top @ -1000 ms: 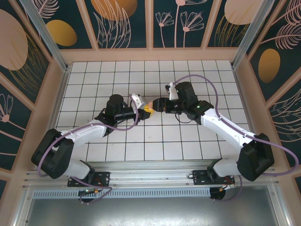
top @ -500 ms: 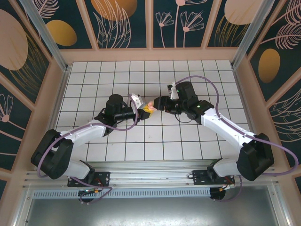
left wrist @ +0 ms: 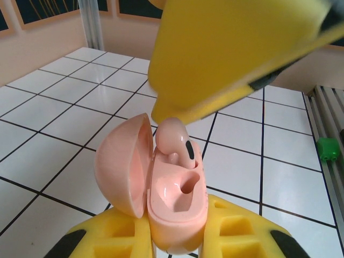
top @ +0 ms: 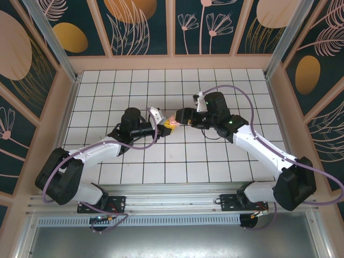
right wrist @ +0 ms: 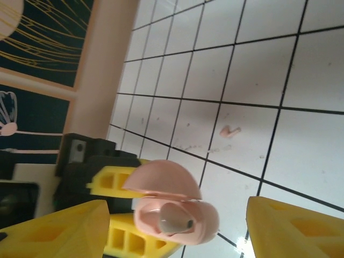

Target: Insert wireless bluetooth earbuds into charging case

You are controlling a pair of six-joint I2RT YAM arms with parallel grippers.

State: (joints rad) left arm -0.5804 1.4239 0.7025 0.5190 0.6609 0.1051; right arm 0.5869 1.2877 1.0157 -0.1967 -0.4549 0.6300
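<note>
Seating of the first earbud looks like the step in hand. Left gripper pinches the base of the pale pink charging case between its yellow fingers, holding it up off the white tiled counter near the middle. In the left wrist view the lid is swung open toward 9 o'clock. The earbud stands in the far socket with its rounded head above the rim, so it seems placed but perhaps not pushed fully home. The near socket is empty.

Right gripper hangs just over the case, at 12 o'clock of it in the left wrist view. Its jaws are spread wide with nothing pinched. One yellow finger sits just above the earbud's head; whether it touches cannot be told. In the top view this gripper lies at 2 o'clock of the case.

A second earbud lies loose on a tile, toward 1 o'clock from the case in the right wrist view and well apart from both grippers. The next move probably calls for the right gripper to stay at the case and close its jaws there, perhaps to press the placed earbud home, with the case held level.
</note>
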